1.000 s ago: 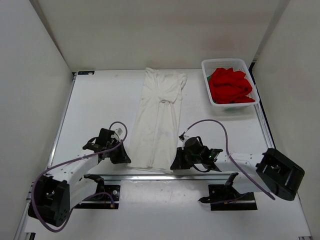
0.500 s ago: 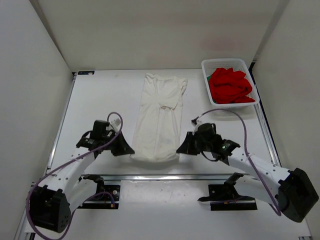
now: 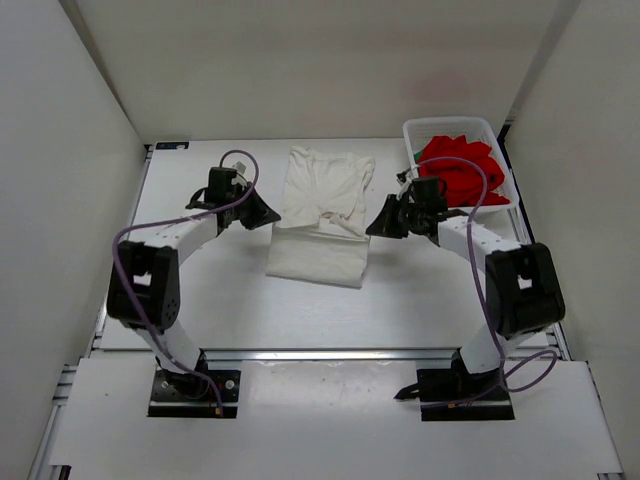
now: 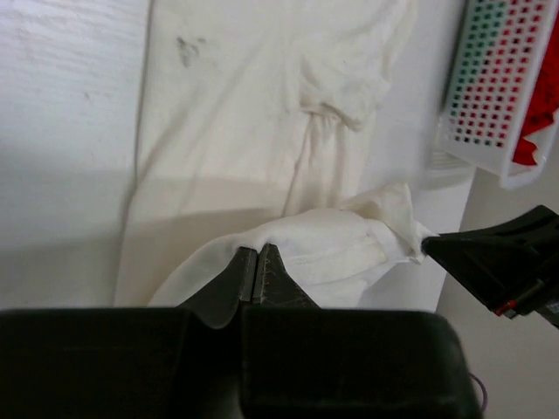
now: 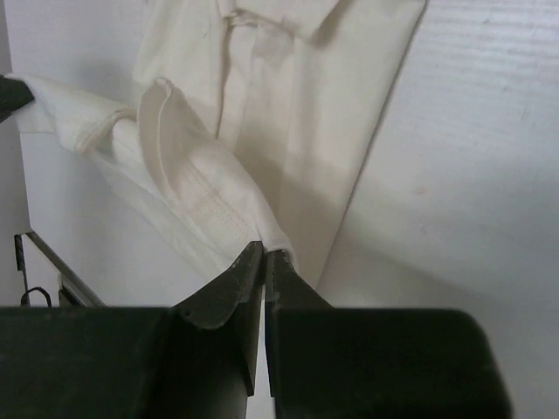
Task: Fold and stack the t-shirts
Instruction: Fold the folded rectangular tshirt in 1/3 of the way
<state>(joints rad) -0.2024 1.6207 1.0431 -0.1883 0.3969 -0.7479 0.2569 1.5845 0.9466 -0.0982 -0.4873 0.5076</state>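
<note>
Both end effectors are pinched shut on the white t-shirt [image 3: 320, 195], which lies lengthwise in the middle of the bench [image 3: 200, 290] in the overhead view. The left end effector [image 3: 266, 213] grips one hem corner at the shirt's left edge. The right end effector [image 3: 374, 226] grips the other at its right edge. Between them the hem hangs raised above the shirt's middle, with a doubled fold towards the bottom of the frame.

Each wrist view shows only a thin bite of cloth at the very fingertips, so a corner could slip free if the arms pull apart or move fast. The cloth sags and bunches between the two grips, which could leave a crease or a skewed edge when it is laid down. Letting go unevenly would probably twist the fold.

At upper right, the white mesh basket [image 3: 447, 124] holds the red t-shirt [image 3: 460, 170]. The right arm is just beside it and could nudge it.
</note>
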